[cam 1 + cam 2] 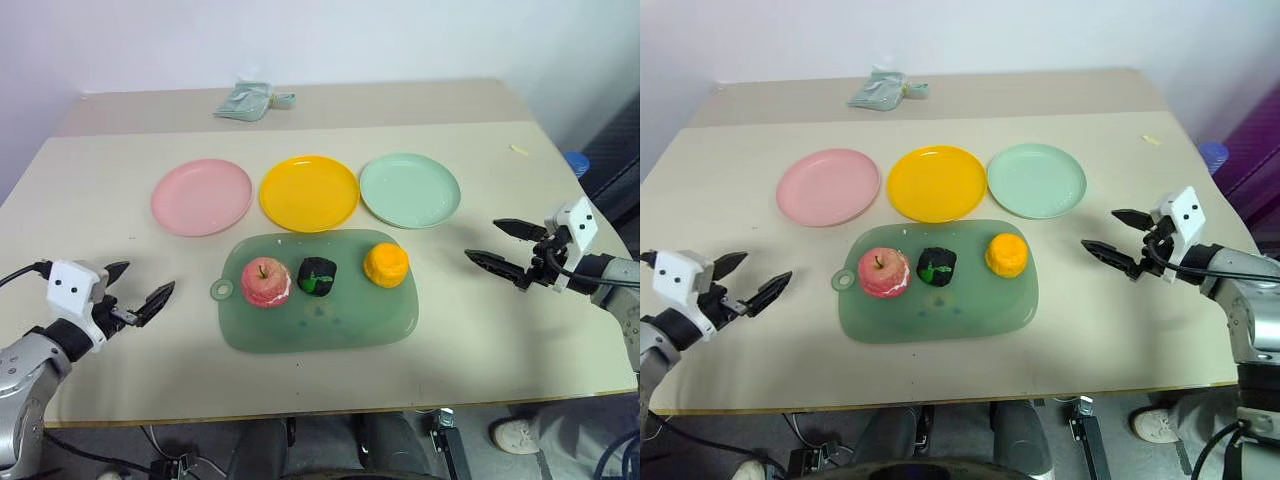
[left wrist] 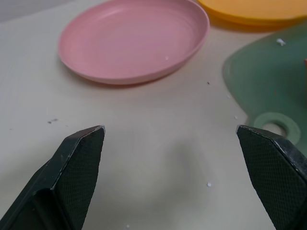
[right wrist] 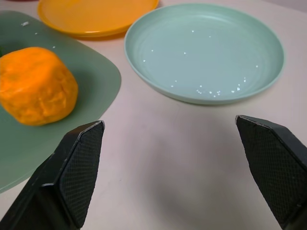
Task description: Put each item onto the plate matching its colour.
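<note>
Left eye view: table (image 1: 120, 330) carrying three plates in a row, pink plate (image 1: 201, 196), yellow plate (image 1: 309, 192), green plate (image 1: 410, 189), all bare. Just in front of them the green mat (image 1: 330, 320) is holding the apple (image 1: 266, 282), the black-and-green lump (image 1: 318, 276) and the orange fruit (image 1: 385, 265), side by side. Left gripper (image 1: 140, 295) and right gripper (image 1: 506, 245) are hovering at either side of the mat, jaws spread wide, holding nothing. A pale packet (image 1: 250, 100) is lying at the far edge.

Right eye view: same layout, nothing sorted yet. Judging the job to be at its first pick; the next move is calling for one arm to reach in over an item and close on it.

Left wrist view: fingers (image 2: 79, 158) gaping over bare table, pink plate ahead, mat's ring tab (image 2: 276, 129) cut off by one finger. Apple barely peeking in at the edge.

Right wrist view: fingers (image 3: 81, 158) open, orange fruit sitting on the mat near one finger, green plate ahead. Yellow plate cropped at the frame edge; lump hard to make out.
</note>
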`<state>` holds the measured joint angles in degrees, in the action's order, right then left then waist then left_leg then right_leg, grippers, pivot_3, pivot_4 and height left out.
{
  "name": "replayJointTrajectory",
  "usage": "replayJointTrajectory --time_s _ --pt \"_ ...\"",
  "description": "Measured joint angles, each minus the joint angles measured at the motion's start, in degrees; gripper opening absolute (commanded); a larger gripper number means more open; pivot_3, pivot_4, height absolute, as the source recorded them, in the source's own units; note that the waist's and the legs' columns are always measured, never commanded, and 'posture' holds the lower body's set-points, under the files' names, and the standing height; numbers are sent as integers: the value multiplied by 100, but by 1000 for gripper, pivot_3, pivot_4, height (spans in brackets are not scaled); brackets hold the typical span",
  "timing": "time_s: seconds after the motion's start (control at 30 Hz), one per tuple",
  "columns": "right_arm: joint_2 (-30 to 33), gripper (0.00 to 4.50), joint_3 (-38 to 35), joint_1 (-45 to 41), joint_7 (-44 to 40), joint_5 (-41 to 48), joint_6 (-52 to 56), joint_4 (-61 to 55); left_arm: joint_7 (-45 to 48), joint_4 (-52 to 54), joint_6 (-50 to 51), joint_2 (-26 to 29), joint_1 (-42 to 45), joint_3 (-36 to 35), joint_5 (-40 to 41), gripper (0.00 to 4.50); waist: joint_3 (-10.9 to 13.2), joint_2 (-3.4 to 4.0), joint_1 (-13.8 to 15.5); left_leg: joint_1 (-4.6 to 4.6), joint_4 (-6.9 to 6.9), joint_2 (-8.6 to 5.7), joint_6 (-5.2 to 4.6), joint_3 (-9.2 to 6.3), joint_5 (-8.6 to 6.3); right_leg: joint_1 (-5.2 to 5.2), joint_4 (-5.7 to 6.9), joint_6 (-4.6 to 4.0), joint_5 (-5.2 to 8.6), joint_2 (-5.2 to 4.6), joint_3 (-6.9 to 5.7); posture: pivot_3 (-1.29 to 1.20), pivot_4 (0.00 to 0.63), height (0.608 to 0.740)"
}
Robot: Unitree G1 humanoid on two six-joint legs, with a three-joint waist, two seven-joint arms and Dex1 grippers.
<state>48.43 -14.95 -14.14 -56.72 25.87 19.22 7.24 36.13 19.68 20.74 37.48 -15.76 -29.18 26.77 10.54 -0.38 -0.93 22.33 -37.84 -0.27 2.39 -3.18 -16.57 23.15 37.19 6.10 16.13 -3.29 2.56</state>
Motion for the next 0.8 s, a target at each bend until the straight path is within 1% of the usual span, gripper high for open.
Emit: replayJointTrajectory --time_s 0.3,0.47,0.63,0.8 --pt "-148 4457 275 -656 36 -334 -347 477 -303 359 140 -288 -123 -138 118 4500 0 -1 22 2 -6 -1 0 -2 0 -2 0 0 0 0 -1 0 150 740" --pt "-222 4457 276 -683 293 -404 -318 366 -407 372 287 -345 222 -124 324 4500 0 -1 21 3 -7 -2 0 -3 0 -2 1 0 0 0 -2 0 150 740" --pt "-264 4457 152 -435 600 -201 136 -345 -370 355 651 -400 890 -24 889 4500 0 -1 37 5 -9 -2 0 -10 0 -2 5 1 0 1 -5 0 150 740" --pt "-359 4457 -167 103 857 336 769 -1510 -41 33 953 -194 1848 415 1197 4500 0 -1 29 6 -11 -4 0 -11 0 -2 6 1 -1 5 -6 0 150 740"
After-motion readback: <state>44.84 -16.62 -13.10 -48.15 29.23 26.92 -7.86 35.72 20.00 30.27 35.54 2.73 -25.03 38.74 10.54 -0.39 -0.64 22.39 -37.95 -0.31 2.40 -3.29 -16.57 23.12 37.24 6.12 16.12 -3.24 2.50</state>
